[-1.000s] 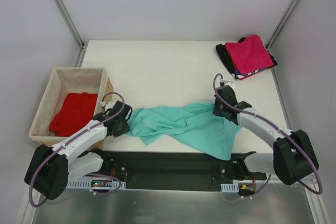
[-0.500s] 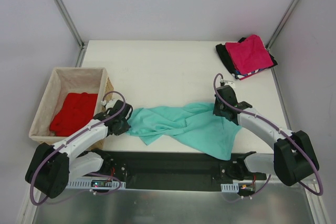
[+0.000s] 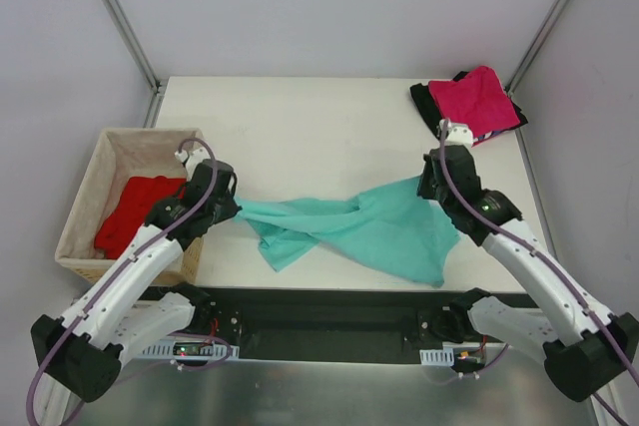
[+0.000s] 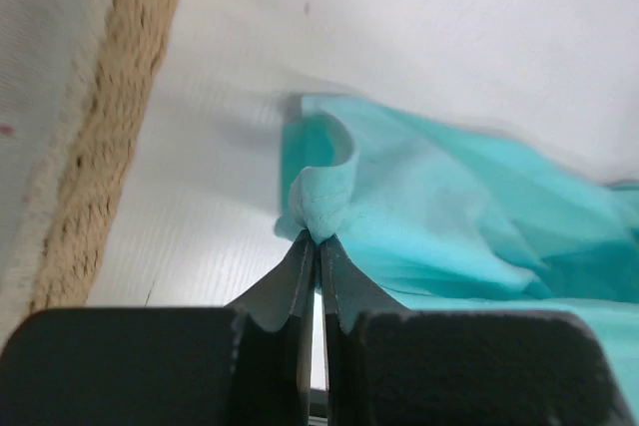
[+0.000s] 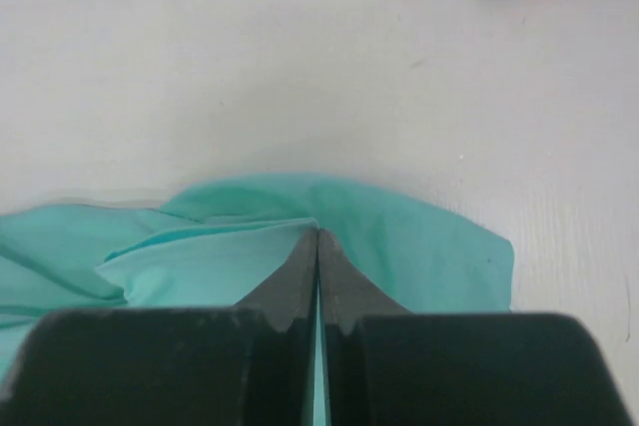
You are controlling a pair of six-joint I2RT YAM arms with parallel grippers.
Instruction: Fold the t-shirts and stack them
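Note:
The teal-green t-shirt (image 3: 364,231) hangs slack between my two grippers above the table's front half. My left gripper (image 3: 228,204) is shut on its left corner, seen as a pinched fold (image 4: 324,197) in the left wrist view. My right gripper (image 3: 429,185) is shut on its right edge, also seen in the right wrist view (image 5: 260,246). The magenta-pink t-shirt (image 3: 477,100) lies folded on the black (image 3: 429,107) and striped ones at the back right. The bright red t-shirt (image 3: 140,212) lies in the basket.
The tan wicker basket (image 3: 82,209) stands at the left edge, close to my left arm; its rim shows in the left wrist view (image 4: 105,137). Slanted frame poles (image 3: 120,17) rise at both back corners. A black rail (image 3: 329,311) runs along the near edge.
Both grippers have risen and moved back, lifting the teal-green t-shirt's ends off the table while it still sags between them. The left arm swung up and back.

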